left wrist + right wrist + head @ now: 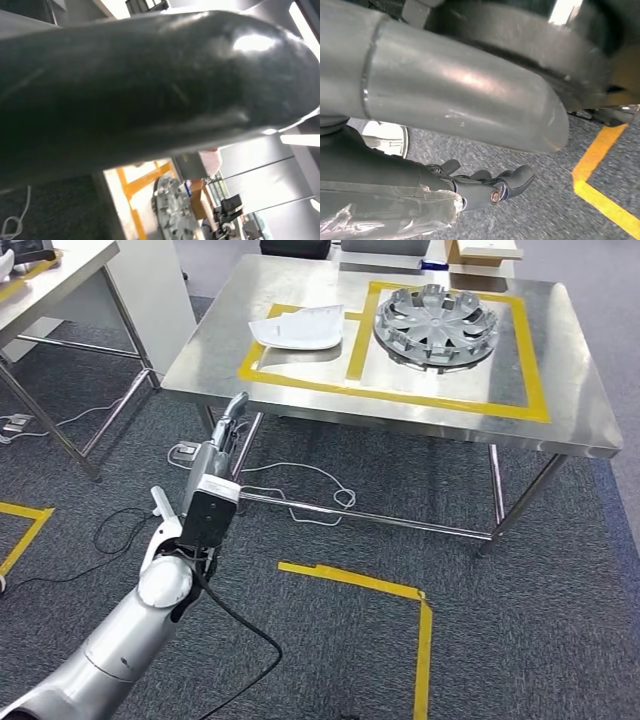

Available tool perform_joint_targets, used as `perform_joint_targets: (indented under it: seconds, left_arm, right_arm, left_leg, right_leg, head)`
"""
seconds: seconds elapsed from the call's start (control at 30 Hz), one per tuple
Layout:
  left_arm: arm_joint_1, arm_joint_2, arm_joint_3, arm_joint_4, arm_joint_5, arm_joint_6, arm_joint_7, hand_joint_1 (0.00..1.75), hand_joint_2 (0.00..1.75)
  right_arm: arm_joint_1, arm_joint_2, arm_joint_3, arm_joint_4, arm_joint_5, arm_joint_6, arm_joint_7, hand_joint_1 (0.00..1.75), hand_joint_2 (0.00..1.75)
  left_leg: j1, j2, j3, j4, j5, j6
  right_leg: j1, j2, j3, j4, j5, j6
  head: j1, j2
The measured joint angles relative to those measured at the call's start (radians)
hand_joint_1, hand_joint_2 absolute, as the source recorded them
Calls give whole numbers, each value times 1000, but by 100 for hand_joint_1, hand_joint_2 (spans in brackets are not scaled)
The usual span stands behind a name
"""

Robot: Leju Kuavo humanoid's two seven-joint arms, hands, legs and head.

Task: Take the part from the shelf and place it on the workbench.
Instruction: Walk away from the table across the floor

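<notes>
Head camera looks down — left wrist camera shares the workbench (302, 300).

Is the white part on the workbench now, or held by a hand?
On the workbench: the white part lies flat inside the smaller yellow-taped box, beside the wheel cover. The left hand is below the table edge, apart from it.

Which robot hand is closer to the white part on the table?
Left. The left hand is raised just below the table edge, close to the white part. The right hand hangs low over the carpet by yellow floor tape, well away.
</notes>
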Motion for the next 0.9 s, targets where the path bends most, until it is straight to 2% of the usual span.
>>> perform_joint_targets:
  seconds: [0.07, 0.1, 0.13, 0.17, 0.2, 0.23, 0.27, 0.3, 0.33, 0.37, 0.4, 0.43, 0.47, 0.5, 0.53, 0.57, 0.63, 0.67, 0.7, 0.73, 0.8, 0.83, 0.87, 0.9]
  left_arm:
    - [2, 0, -2, 0, -1, -1, 2, 0, 0]
    - [5, 0, -5, 0, -1, -2, 5, 0, 0]
    - [10, -1, -9, 0, 3, -5, 8, 0, 0]
    - [21, -1, -14, 0, 10, -9, 9, 0, 0]
    - [34, -2, -20, 0, 16, -12, 10, 0, 0]
    - [46, -2, -25, 0, 23, -14, 9, 0, 0]
    - [57, 0, -29, 1, 25, -14, 7, 0, 0]
    - [62, 1, -31, 1, 27, -14, 6, 0, 0]
    - [66, 2, -32, 2, 30, -15, 6, 0, 0]
    - [69, 2, -34, 3, 33, -16, 6, 0, 0]
    - [71, 2, -36, 3, 35, -17, 8, 0, 0]
    - [72, 2, -38, 3, 35, -19, 11, 0, 0]
    - [72, 2, -40, 3, 34, -21, 14, 0, 0]
    - [73, 2, -42, 3, 34, -22, 18, 0, 0]
    - [76, 2, -44, 3, 34, -24, 20, 0, 0]
    - [81, 2, -46, 3, 34, -26, 23, 0, 0]
    - [96, 2, -50, 3, 36, -29, 29, 0, 0]
    - [104, 1, -53, 4, 36, -29, 30, 0, 0]
    - [115, 0, -56, 7, 33, -26, 31, 0, 0]
    - [129, -1, -58, 14, 27, -20, 31, 0, 0]
    - [166, -2, -57, 38, 3, 6, 28, 0, 0]
    - [186, -2, -54, 56, -11, 23, 23, 0, 0]
    - [202, -2, -49, 78, -22, 39, 16, 0, 0]
    - [213, -1, -42, 104, -29, 53, 6, 0, 0]
  right_arm:
    - [0, 0, -1, 0, -1, 0, 1, 0, 0]
    - [1, 0, -3, 1, -3, -1, 2, 0, 0]
    - [2, 0, -8, 1, -7, -1, 2, 0, 0]
    - [6, 0, -14, 1, -13, 0, 2, 0, 0]
    - [11, 1, -19, 1, -20, 3, 2, 0, 0]
    - [17, 1, -23, 1, -25, 6, 1, 0, 0]
    - [22, 1, -24, 2, -27, 9, 0, 0, 0]
    - [23, 0, -24, 3, -29, 11, -1, 0, 0]
    - [24, 0, -24, 3, -31, 12, -2, 0, 0]
    - [24, 1, -24, 4, -33, 14, -3, 0, 0]
    - [25, 2, -24, 4, -35, 15, -4, 0, 0]
    - [24, 3, -24, 5, -37, 15, -4, 0, 0]
    - [23, 4, -25, 5, -38, 15, -4, 0, 0]
    - [20, 6, -25, 5, -40, 14, -4, 0, 0]
    - [18, 7, -26, 5, -40, 13, -4, 0, 0]
    - [17, 7, -26, 5, -42, 13, -5, 0, 0]
    - [20, 7, -28, 5, -47, 12, -7, 0, 0]
    - [23, 8, -29, 5, -50, 11, -9, 0, 0]
    - [25, 8, -30, 5, -55, 10, -10, 0, 0]
    - [26, 8, -30, 5, -59, 7, -11, 0, 0]
    - [28, 8, -31, 4, -68, 0, -13, 0, 0]
    - [30, 8, -32, 4, -72, -6, -13, 0, 0]
    - [32, 8, -32, 3, -76, -12, -13, 0, 0]
    - [35, 7, -32, 1, -80, -18, -12, 0, 0]
  left_leg:
    - [0, 0, -5, 2, 3, -1]
    - [1, 0, -10, 5, 5, -3]
    - [-1, 0, -18, 13, 8, -7]
    - [-1, 0, -27, 21, 9, -16]
    - [0, -2, -47, 58, -12, -29]
    - [2, -3, -74, 113, -42, -43]
    - [7, -4, -104, 183, -82, -54]
    - [11, -5, -137, 260, -122, -60]
    - [13, -5, -154, 306, -137, -62]
    - [15, -5, -156, 319, -133, -63]
    - [17, -7, -137, 288, -108, -61]
    - [18, -14, -103, 227, -73, -58]
    - [18, -31, -63, 156, -43, -53]
    - [19, -47, -31, 93, -23, -48]
    - [18, -60, -13, 55, -16, -44]
    - [17, -67, -7, 38, -17, -40]
    - [15, -53, -9, 32, -13, -31]
    - [15, -44, -10, 28, -8, -24]
    - [16, -34, -11, 24, -4, -17]
    - [17, -23, -13, 21, 0, -11]
    - [12, -1, -20, 21, 3, -5]
    - [8, 11, -24, 22, 4, -3]
    - [6, 21, -26, 22, 5, -2]
    - [3, 31, -28, 23, 6, -1]
  right_leg:
    - [0, 0, 25, -28, 13, 0]
    - [-1, -1, 64, -82, 34, 0]
    - [-1, 0, 117, -158, 52, -5]
    - [-1, 0, 160, -226, 70, -15]
    - [-2, -1, 196, -288, 87, -28]
    - [-3, 0, 204, -311, 92, -40]
    - [-4, 0, 198, -312, 99, -49]
    - [-4, 1, 191, -312, 103, -51]
    - [-4, 4, 186, -312, 106, -51]
    - [-4, 9, 181, -311, 109, -49]
    - [-4, 14, 178, -311, 113, -47]
    - [-4, 20, 176, -310, 116, -44]
    - [-3, 27, 173, -310, 119, -40]
    - [-3, 33, 170, -308, 122, -35]
    - [-3, 40, 164, -307, 127, -30]
    - [-4, 46, 159, -307, 131, -23]
    - [-9, 58, 150, -309, 139, -9]
    - [-10, 55, 143, -303, 134, -4]
    - [-10, 46, 130, -280, 117, 0]
    - [-10, 33, 108, -234, 87, 2]
    - [-9, 15, 48, -97, 15, 8]
    - [-9, 13, 27, -42, -7, 10]
    - [-8, 12, 22, -20, -11, 11]
    - [-8, 9, 40, -39, 4, 9]
  head:
    - [0, 0]
    - [1, 0]
    - [0, 0]
    - [0, 0]
    - [-2, 0]
    - [-3, 0]
    - [-3, 0]
    - [-5, 0]
    - [-5, 0]
    - [-5, 0]
    - [-5, 0]
    - [-5, 0]
    - [-4, 0]
    - [-4, 0]
    - [-4, 0]
    - [-4, 0]
    - [-4, 0]
    - [-4, 0]
    - [-1, 0]
    - [2, 0]
    - [7, 0]
    - [8, 0]
    - [8, 0]
    - [8, 0]
